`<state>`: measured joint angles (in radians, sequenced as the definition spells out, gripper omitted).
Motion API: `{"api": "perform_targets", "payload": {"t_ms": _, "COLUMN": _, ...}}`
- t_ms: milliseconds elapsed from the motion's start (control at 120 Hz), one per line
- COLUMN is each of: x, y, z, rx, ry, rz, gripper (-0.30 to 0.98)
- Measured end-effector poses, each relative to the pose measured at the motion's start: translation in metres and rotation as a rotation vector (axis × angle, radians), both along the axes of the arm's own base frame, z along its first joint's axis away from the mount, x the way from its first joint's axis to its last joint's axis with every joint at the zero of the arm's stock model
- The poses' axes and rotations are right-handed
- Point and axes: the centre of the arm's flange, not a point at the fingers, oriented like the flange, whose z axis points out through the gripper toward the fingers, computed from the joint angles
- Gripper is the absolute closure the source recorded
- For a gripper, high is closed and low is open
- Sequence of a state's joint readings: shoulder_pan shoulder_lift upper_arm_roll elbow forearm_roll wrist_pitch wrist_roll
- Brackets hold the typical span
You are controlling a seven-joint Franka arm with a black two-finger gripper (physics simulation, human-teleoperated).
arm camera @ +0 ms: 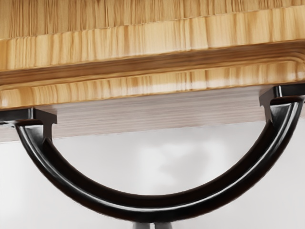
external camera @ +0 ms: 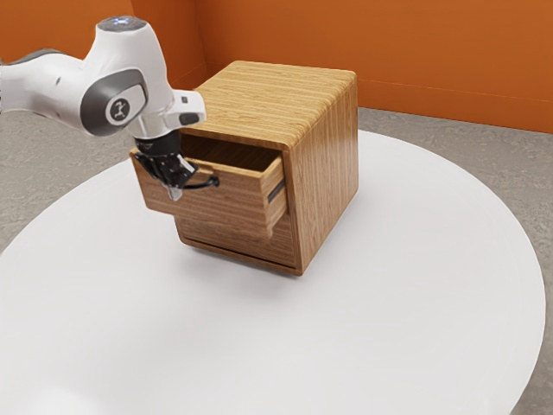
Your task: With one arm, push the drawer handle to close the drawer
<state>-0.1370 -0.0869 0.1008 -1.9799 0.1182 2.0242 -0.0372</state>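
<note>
Table: round, white, smooth-topped, its curved edge running out of the exterior view at the lower side. A bright patch of glare lies on the top, at the exterior view's lower left. Beyond the table's far edge, and past its edges to either side, grey mottled floor. Behind that, orange walls meeting in a corner (strong colour, this), with an orange skirting band low along the far one.

One each — table, cabinet, open drawer, handle, arm.
</note>
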Motion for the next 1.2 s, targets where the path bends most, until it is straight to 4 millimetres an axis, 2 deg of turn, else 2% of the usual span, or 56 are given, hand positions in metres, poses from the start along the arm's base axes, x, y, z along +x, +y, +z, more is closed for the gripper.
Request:
{"api": "perform_targets", "payload": {"t_ms": 367, "x": 0.025, "y": 0.002, "z": -0.015, "rx": -0.01, "ry": -0.026, "rz": -0.013, "gripper": 0.79}}
{"api": "perform_targets", "payload": {"t_ms": 667, "x": 0.053, "y": 0.002, "z": -0.016, "rx": -0.03, "ry": -0.074, "rz": -0.028, "gripper": 0.78}}
{"api": "perform_targets", "payload": {"t_ms": 1000, "x": 0.074, "y": 0.007, "z": -0.008, "rx": -0.026, "ry": -0.119, "rz": -0.064, "gripper": 0.79}}
{"api": "perform_targets", "payload": {"t_ms": 1067, "x": 0.071, "y": 0.008, "z": -0.01, "rx": -0.033, "ry": -0.115, "rz": -0.067, "gripper": 0.79}}
{"api": "perform_targets", "payload": {"t_ms": 1125, "x": 0.058, "y": 0.007, "z": -0.009, "rx": -0.059, "ry": -0.107, "rz": -0.064, "gripper": 0.79}}
{"api": "perform_targets", "payload": {"t_ms": 1150, "x": 0.048, "y": 0.006, "z": 0.0, "rx": -0.072, "ry": -0.111, "rz": -0.062, "gripper": 0.79}}
{"api": "perform_targets", "payload": {"t_ms": 1200, "x": 0.026, "y": 0.004, "z": 0.031, "rx": -0.094, "ry": -0.126, "rz": -0.058, "gripper": 0.79}}
